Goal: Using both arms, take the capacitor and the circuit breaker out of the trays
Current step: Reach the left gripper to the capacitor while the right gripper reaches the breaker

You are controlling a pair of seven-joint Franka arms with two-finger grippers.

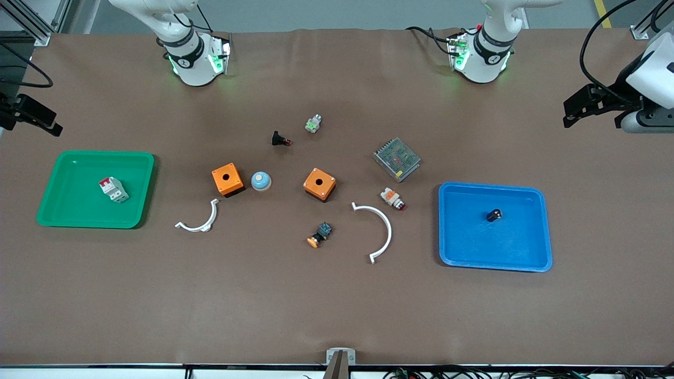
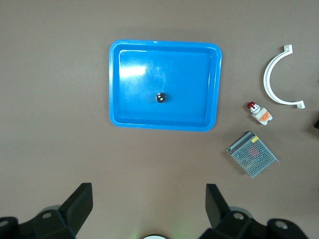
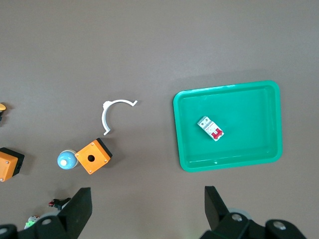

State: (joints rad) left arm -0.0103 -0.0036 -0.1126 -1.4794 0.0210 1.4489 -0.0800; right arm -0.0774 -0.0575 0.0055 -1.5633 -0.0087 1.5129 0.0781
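Observation:
The capacitor [image 1: 494,215], a tiny black cylinder, lies in the blue tray [image 1: 532,258] toward the left arm's end of the table. It also shows in the left wrist view [image 2: 160,98]. The breaker [image 1: 113,189], light grey with a red-and-white top, lies in the green tray [image 1: 63,218] toward the right arm's end. It also shows in the right wrist view [image 3: 210,128]. My left gripper [image 2: 148,190] is open and empty, high up by the table's edge [image 1: 579,108]. My right gripper [image 3: 147,191] is open and empty, high up at the other end [image 1: 29,113].
Between the trays lie two orange boxes [image 1: 227,179] [image 1: 319,184], a blue dome button [image 1: 260,181], two white curved clips [image 1: 199,221] [image 1: 379,231], a metal mesh unit [image 1: 397,159], a white-and-orange lamp [image 1: 393,198], a black pushbutton with an orange cap [image 1: 319,235], a black part with a red tip [image 1: 280,139] and a small grey part [image 1: 313,123].

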